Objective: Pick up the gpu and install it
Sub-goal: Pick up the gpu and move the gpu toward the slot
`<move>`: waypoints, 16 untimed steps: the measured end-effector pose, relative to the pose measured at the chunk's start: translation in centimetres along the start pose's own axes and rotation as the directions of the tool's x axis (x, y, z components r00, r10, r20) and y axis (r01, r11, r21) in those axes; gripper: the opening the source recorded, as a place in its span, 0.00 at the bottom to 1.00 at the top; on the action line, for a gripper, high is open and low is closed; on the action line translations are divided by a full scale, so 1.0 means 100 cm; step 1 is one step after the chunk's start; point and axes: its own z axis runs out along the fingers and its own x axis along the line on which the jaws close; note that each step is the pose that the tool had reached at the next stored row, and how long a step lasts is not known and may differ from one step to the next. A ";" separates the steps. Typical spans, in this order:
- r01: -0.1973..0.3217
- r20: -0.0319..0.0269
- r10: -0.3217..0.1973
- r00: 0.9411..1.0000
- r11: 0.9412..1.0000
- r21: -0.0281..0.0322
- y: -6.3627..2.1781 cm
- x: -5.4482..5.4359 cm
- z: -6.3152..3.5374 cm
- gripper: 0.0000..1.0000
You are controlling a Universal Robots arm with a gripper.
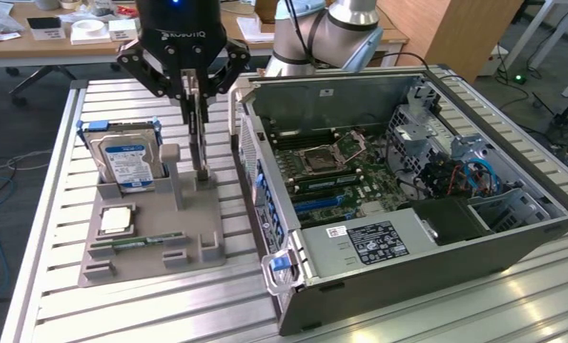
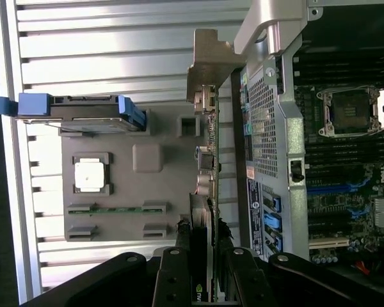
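**Gripper** [image 1: 198, 91] [image 2: 203, 243]: pointing straight down, jaws narrow and clamped on the two faces of the gpu.

**Gpu** [image 1: 200, 143] [image 2: 208, 185]: upright on edge, at the holder's edge nearest the case, its lower end at a slot post; whether seated or lifted cannot be told.

**Grey holder** [image 1: 150, 268] [image 2: 115, 134]: lies on the slatted bench [image 1: 121, 314] and carries a hard drive [image 1: 123, 161] [image 2: 70, 109] standing at its far edge, a processor chip [image 1: 117, 220] [image 2: 89, 174] and a memory stick [image 1: 136, 244] [image 2: 115, 209].

**Open computer case** [image 1: 322, 100]: just beside the holder, with its motherboard [image 1: 331, 164] exposed.
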 end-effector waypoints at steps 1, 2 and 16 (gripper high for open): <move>0.000 0.000 0.000 1.000 1.000 0.000 0.0000 -0.001 0.0001 0.26; 0.000 0.000 0.000 1.000 1.000 0.000 0.0001 -0.001 0.0001 0.26; 0.000 0.000 0.000 1.000 1.000 -0.001 0.0013 -0.015 0.0004 0.26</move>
